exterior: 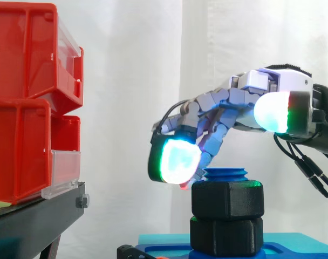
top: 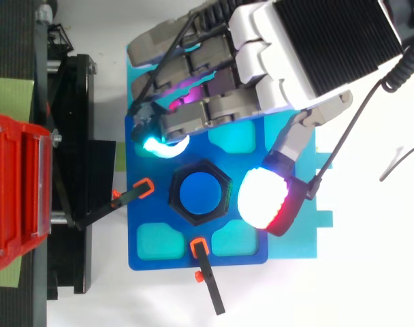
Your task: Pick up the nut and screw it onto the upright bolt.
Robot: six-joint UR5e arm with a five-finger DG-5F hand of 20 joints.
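Black nut (exterior: 227, 200) sits threaded on the upright bolt (exterior: 226, 174), whose blue top stands just proud of it. A lower nut (exterior: 226, 236) lies directly beneath, the two touching. That stack is what the side view gives me from my console. — Operator

And from above? — Inspector

From above I get the layout: one black hexagon ringing the bolt's blue disc, near the middle of a blue plate (top: 152, 252) with paler pockets. Two orange-and-black clamps (top: 135, 193) bite the plate, one on the edge towards the stand and one on the near edge. — Operator

State of the hand (exterior: 261, 81)? — Inspector

Loosely bent and grasping nothing. From above, a cyan fingertip (top: 159, 144) lies up-left of the nut, apart from it, and the white-and-red thumb pad (top: 261, 199) lies just beside the opposite edge. The side view corrects that. There the thumb pad stands well above the nut, and the green-cyan fingertip hangs left of the bolt's top, higher than the nut's upper face. One fingertip behind it comes close to the nut's top corner; I cannot tell whether it touches. — Operator

Surroundings? — Inspector

Red bins (exterior: 24, 108) stacked on a black stand (exterior: 34, 216), well apart from the bolt. — Operator
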